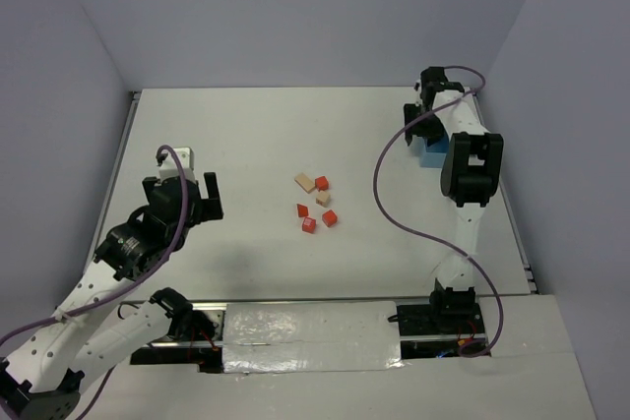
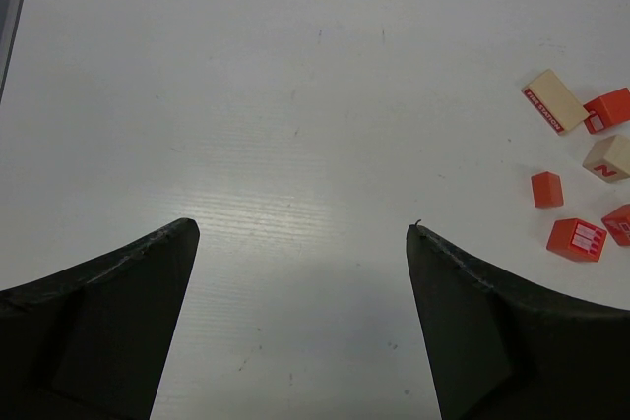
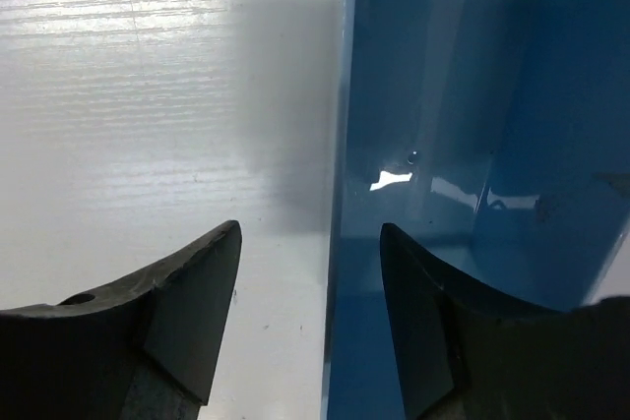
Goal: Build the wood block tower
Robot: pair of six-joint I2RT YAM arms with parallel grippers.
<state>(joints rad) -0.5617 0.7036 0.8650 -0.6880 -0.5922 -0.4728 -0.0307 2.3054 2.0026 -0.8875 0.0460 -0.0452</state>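
The wood block tower (image 1: 315,202), is it standing?

No. It is six loose pieces lying on the bench (image 1: 246,135), near the middle, none on top of another. A tan slab (image 1: 304,182) is at the far left of the group with a red cube (image 1: 321,183) just beside it. A tan cube (image 1: 323,199) sits below them, and three more red pieces lie nearer the arms.

Is either arm on them?

Neither. The left gripper (image 2: 300,228) is well to the left of the pieces, over bare bench. Its fingers (image 2: 128,292) are spread wide with nothing between them, and the pieces show at the right edge of its wrist view.

And the right one?

The right gripper (image 3: 310,233) is far off at the back right of the bench, at a light blue box (image 1: 430,150). Its fingers are partly apart and grip nothing. One finger is over the white bench, the other over the glossy blue, with the box's edge running between them. Whether a finger touches the box, I cannot tell.
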